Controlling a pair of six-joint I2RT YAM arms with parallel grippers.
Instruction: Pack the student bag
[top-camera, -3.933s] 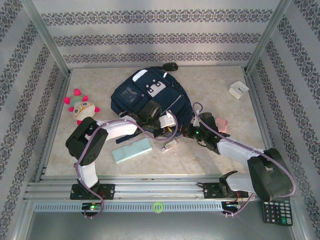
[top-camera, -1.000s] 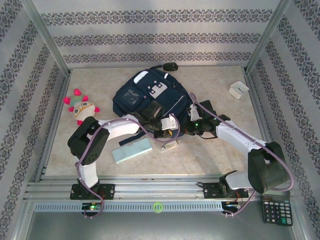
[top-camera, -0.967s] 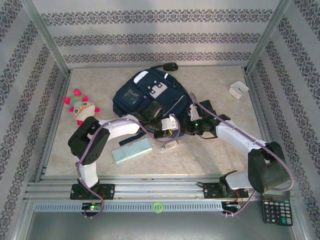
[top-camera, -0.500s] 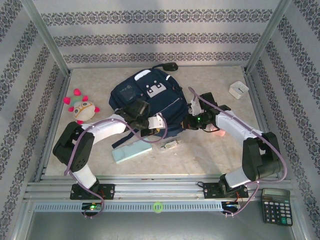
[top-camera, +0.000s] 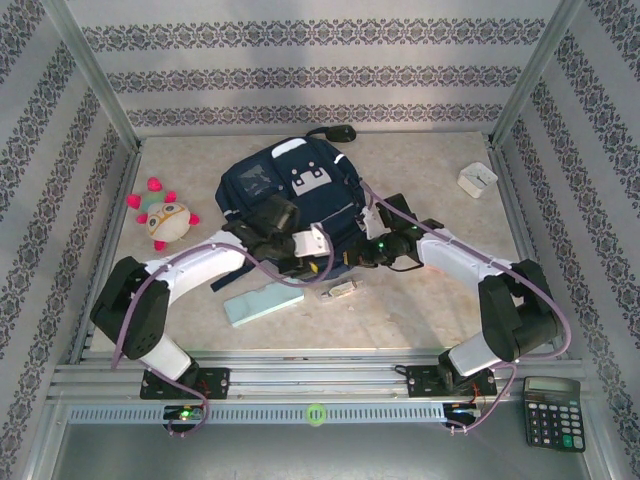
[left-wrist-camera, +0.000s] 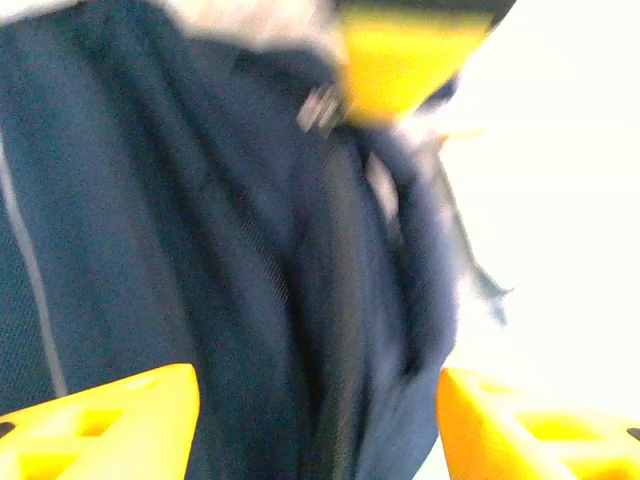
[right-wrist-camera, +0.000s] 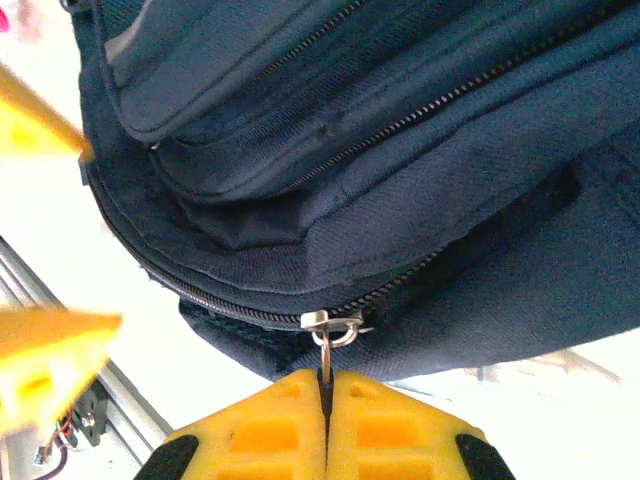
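A navy-blue student bag (top-camera: 255, 190) with grey-white patches lies flat at the middle of the counter (top-camera: 430, 320), toward its far side, with both robot arms reaching in to its near edge. The right hand (top-camera: 355, 257) meets the bag's near right corner; seen from that wrist, its yellow fingers (right-wrist-camera: 270, 425) are pressed together on the metal zipper pull (right-wrist-camera: 331, 330) at the end of a long zipper, the pull hanging straight down into the closed grip. The left hand (top-camera: 322, 258) sits just beside it at the bag's near edge; its own camera, blurred, shows its two yellow fingers (left-wrist-camera: 100, 420) standing wide apart with folds of blue fabric between them, gripping nothing that can be made out. A pink-and-white stuffed toy (top-camera: 165, 216) rests on the counter to the left of the bag, apart from it. A pale green box (top-camera: 263, 300) lies near of the bag under the left arm, with a small metal piece (top-camera: 342, 291) just to its right. A small white box (top-camera: 477, 180) sits far right, and a calculator (top-camera: 548, 412) lies at the near right corner, beyond the rail.
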